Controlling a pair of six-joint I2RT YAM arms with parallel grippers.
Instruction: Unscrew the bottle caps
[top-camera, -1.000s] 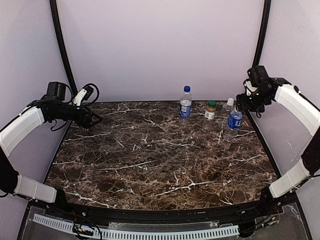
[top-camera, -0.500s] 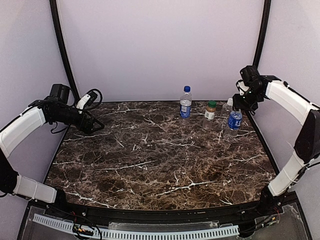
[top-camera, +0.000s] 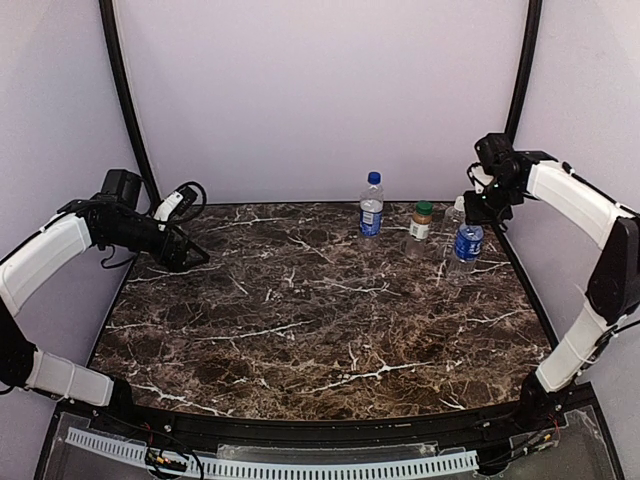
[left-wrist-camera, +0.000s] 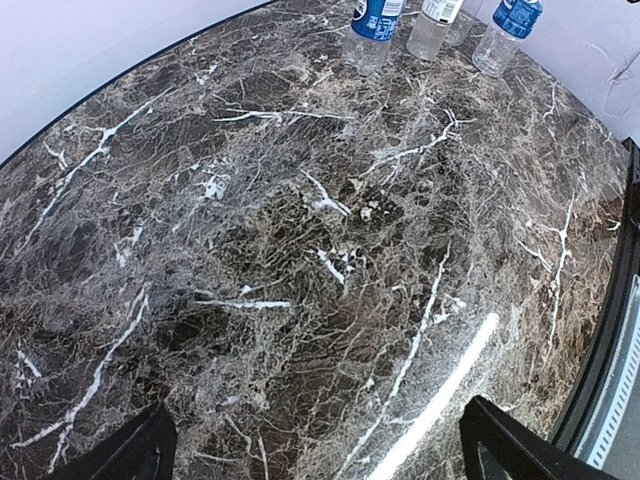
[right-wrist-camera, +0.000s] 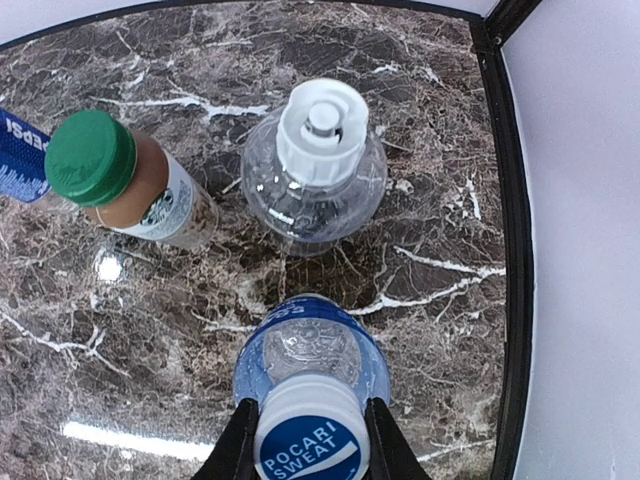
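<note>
Snugly gripped, round white cap (right-wrist-camera: 308, 450); right pincer (right-wrist-camera: 308, 438)

A dark brown marble-patterned table (top-camera: 300, 330), veined in white, is filling the booth and catching a bright streak of light on its glossy top. Pale lilac walls (top-camera: 320, 90) are enclosing it, two black poles (top-camera: 120, 90) are rising at the rear corners, and a white slotted strip (top-camera: 300, 468) is running along the near side
</note>
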